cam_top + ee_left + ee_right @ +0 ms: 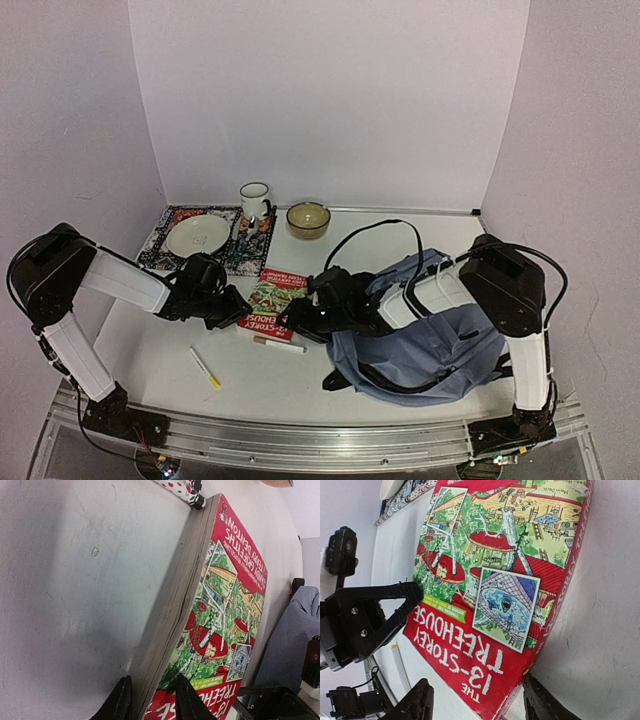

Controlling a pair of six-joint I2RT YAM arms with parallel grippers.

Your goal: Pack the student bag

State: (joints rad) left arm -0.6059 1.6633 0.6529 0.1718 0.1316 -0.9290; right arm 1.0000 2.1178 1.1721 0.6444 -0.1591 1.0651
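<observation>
Looking at this, I'd say the packing has barely started. The student bag (440, 345) is slumped flat on the right side of the table, right up against the right arm, and everything that could go in it is lying outside it.

The book (272, 297), a red 13-Storey Treehouse paperback, lies on the table just left of the bag, and both arms are crowded around it. The left gripper (152, 682) has its fingers straddling the long page edge, one on the table side and one over the cover. From the left wrist view I honestly can't tell if it's biting down or just sitting around the edge. The right gripper (477, 680) is spread wide around the bottom corner by the title, with visible space on at least one side, so it's not holding anything.

Also waiting: a white marker (280, 344) just in front of the book, and a second pen (205, 367) nearer the left arm's base, well apart from the bag.

The plate (198, 236) on its placemat, the mug (254, 200) and the bowl (308, 219) are along the back wall. My guess is they aren't school stuff and stay put.

So what's left is basically everything: get the book off the table and into the bag, then both pens.
</observation>
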